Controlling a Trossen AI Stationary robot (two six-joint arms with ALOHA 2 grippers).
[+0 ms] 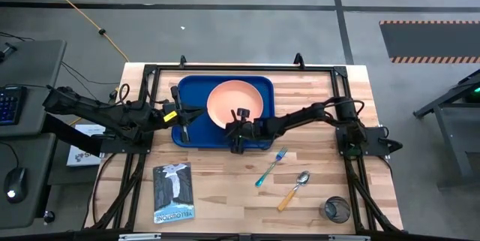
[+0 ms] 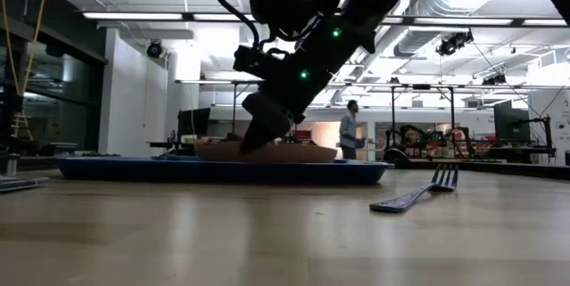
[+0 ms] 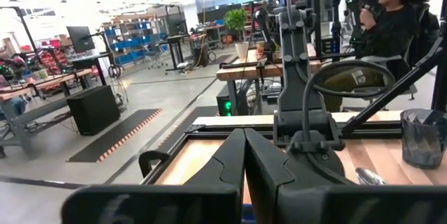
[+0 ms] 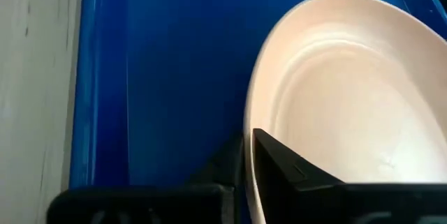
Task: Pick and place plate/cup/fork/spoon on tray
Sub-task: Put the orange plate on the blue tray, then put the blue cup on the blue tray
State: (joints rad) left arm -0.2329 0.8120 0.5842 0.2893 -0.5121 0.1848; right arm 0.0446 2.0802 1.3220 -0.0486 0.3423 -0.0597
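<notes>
The tray lies at the far middle of my table, and the plate sits inside it toward its right half. My right pincer is at the plate's near rim, one finger inside and one outside, pinching the rim between them. My left pincer hangs over the tray's left edge, fingers pressed together on nothing. Fork, spoon and cup lie on the wood to the right.
</notes>
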